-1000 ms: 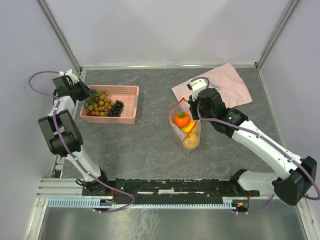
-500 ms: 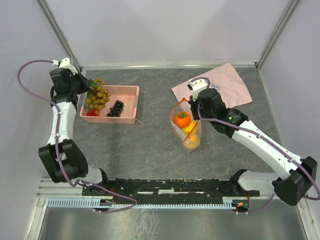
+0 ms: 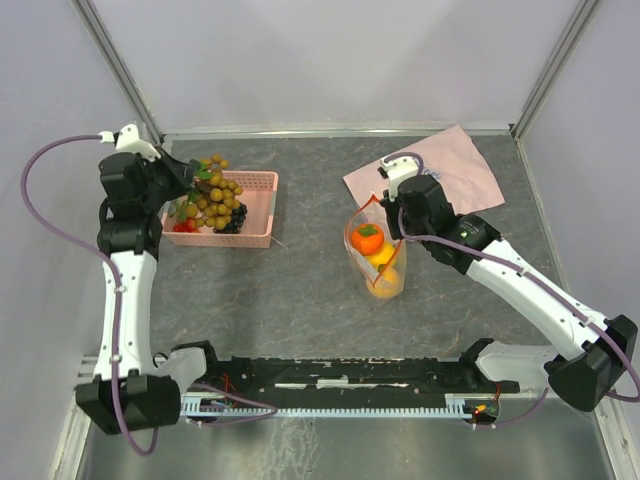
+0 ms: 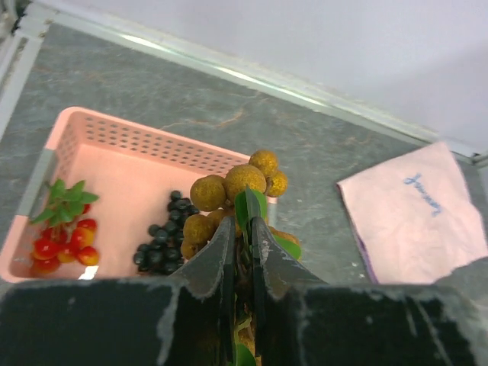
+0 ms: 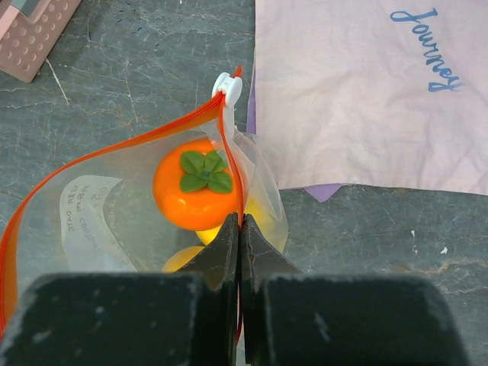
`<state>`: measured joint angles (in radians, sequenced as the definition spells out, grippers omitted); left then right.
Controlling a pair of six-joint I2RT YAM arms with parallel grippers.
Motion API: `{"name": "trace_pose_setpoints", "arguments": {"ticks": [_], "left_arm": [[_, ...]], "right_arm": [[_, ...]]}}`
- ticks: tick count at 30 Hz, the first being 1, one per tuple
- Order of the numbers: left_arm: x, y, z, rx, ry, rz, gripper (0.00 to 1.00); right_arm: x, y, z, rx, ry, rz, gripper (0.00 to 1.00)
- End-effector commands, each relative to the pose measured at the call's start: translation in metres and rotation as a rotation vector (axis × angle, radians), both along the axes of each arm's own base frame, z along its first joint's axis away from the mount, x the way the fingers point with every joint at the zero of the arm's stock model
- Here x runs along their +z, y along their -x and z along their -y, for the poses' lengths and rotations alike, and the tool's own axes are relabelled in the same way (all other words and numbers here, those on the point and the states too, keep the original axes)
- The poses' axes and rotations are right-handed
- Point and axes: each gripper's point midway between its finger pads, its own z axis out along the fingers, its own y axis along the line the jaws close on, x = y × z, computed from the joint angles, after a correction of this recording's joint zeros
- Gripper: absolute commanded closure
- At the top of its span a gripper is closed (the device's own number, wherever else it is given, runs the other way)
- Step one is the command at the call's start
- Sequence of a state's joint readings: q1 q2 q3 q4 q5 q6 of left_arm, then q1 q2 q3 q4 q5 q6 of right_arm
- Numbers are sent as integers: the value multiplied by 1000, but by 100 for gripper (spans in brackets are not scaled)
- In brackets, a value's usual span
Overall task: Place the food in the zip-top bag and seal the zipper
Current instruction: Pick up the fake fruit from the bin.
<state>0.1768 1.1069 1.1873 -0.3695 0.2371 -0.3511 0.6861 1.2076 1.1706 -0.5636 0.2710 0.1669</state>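
The left fingers (image 4: 217,255) clamp the berry cluster (image 3: 213,195) over the basket (image 3: 258,200); the bag (image 3: 378,265), its zipper (image 5: 238,187) pinched by the right fingers (image 5: 225,255), lies about three o'clock.

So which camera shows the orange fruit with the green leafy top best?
The right wrist view: the persimmon sits close and central, its leaves sharp, inside the zip-top bag. The top view shows it small; the left wrist view misses it.

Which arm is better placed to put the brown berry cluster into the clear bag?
The left. The left fingers grip the berry cluster, raised over the pink basket. The right fingers are shut on the orange edge of the bag and hold its mouth open.
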Motion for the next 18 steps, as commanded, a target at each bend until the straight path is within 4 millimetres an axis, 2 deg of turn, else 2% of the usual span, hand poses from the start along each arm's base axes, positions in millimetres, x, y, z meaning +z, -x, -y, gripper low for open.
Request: {"name": "trace_pose_setpoints", "arguments": {"ticks": [1, 11, 16, 18], "left_arm": [[34, 28, 32, -54, 89, 97, 97], [53, 61, 128, -309, 247, 140, 97], [49, 72, 158, -374, 296, 137, 97], [54, 78, 170, -413, 324, 148, 97]], "right_arm": [[28, -3, 2, -26, -45, 53, 98], [33, -4, -4, -23, -45, 32, 98], [31, -3, -8, -23, -48, 21, 98], [30, -3, -11, -19, -47, 17, 99]]}}
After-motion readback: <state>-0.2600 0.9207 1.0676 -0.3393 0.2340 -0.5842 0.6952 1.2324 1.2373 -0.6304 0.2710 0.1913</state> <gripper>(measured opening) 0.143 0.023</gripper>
